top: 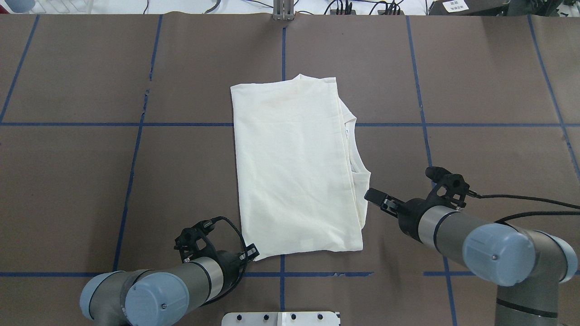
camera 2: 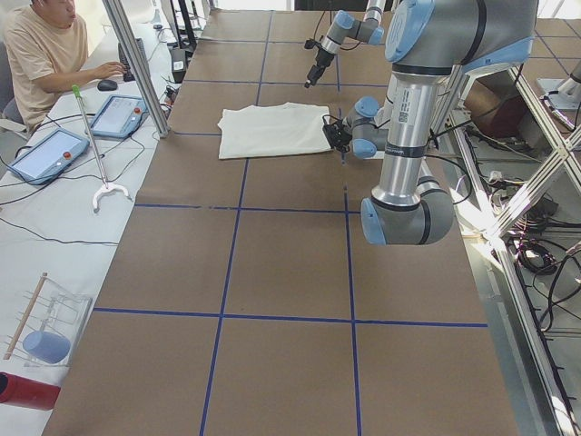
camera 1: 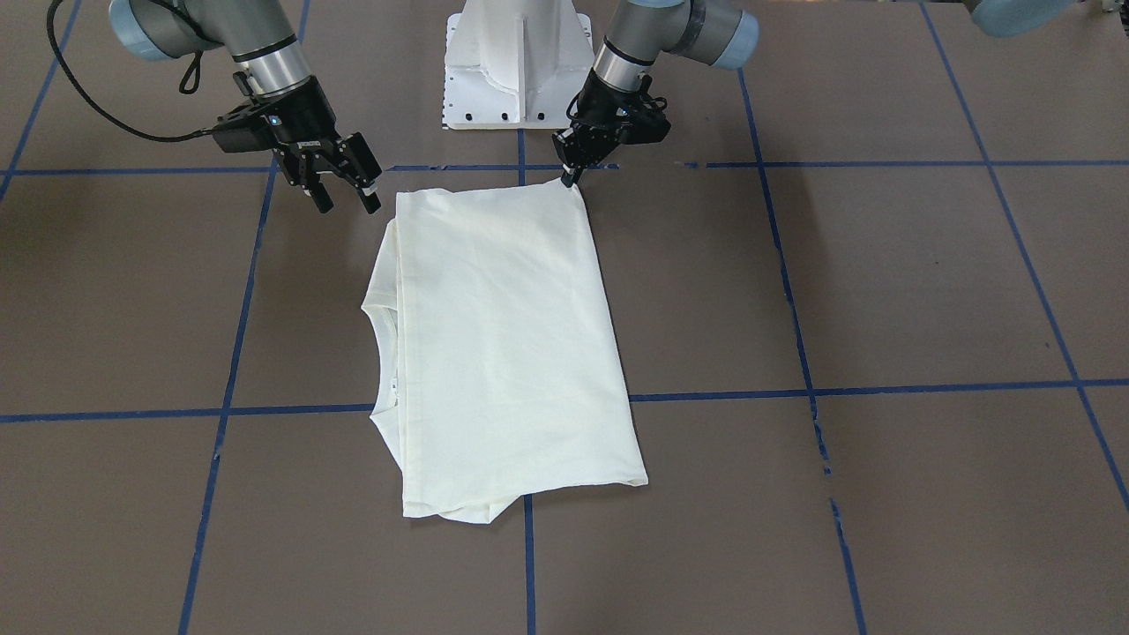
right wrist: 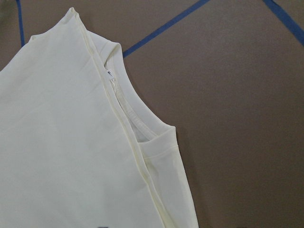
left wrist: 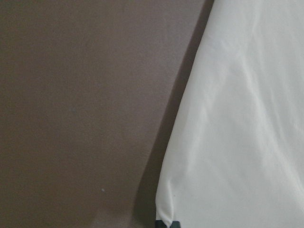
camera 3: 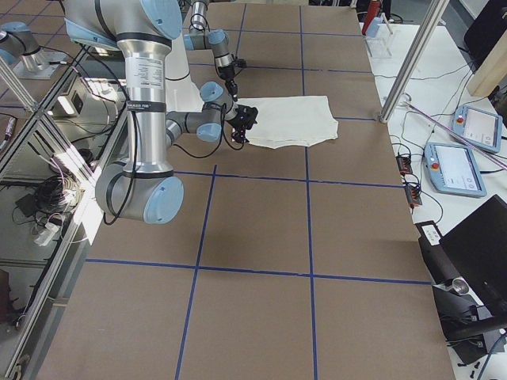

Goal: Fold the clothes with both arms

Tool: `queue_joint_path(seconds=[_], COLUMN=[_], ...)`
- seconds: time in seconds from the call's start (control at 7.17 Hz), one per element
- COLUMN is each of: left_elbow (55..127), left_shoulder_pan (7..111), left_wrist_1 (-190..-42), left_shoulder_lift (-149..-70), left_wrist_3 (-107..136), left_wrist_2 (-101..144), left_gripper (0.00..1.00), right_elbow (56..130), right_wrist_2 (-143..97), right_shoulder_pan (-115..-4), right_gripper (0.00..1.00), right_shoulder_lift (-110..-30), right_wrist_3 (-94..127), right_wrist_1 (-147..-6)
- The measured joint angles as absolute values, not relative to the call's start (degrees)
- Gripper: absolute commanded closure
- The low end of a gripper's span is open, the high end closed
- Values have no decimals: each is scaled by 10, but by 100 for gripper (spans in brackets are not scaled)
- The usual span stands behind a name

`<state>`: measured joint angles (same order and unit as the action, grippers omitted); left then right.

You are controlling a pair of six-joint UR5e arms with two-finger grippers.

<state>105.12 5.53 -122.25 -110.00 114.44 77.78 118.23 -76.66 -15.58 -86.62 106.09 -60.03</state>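
The cream shirt (camera 1: pixel 503 335) (top: pixel 294 167) lies folded into a tall rectangle at the table's middle, plain side up, so its print is hidden. Its collar (top: pixel 358 167) (right wrist: pixel 137 128) faces the robot's right. My left gripper (camera 1: pixel 570 176) (top: pixel 251 252) is shut on the shirt's near left corner, low on the table; the left wrist view shows that corner (left wrist: pixel 164 216) at its bottom edge. My right gripper (camera 1: pixel 348 198) (top: pixel 376 199) is open and holds nothing, just off the shirt's near right corner, above the table.
The white base pedestal (camera 1: pixel 519 70) stands at the robot's edge between the arms. Blue tape lines (camera 1: pixel 882 388) grid the brown table. In the exterior left view a person (camera 2: pixel 41 54) sits at a side desk with tablets (camera 2: pixel 118 115).
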Motion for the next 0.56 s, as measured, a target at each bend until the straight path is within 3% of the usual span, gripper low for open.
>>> queue_joint_path(seconds=[0.28,0.56], left_elbow=[1052,1053], left_shoulder_pan=[54,54], left_wrist_1=[-1223,-1224], left_shoulder_lift=[-1100,-1101], left_wrist_3=[1144,1145], left_wrist_2=[778,779], left_gripper=[100,100], right_elbow=[1168,1138], right_wrist_2=[-749,-735], right_shoulder_pan=[-133,-114], right_gripper=[7,8], right_shoulder_lift=[-791,-773], right_wrist_3=[1097,1102], right_wrist_1=[-725,-757])
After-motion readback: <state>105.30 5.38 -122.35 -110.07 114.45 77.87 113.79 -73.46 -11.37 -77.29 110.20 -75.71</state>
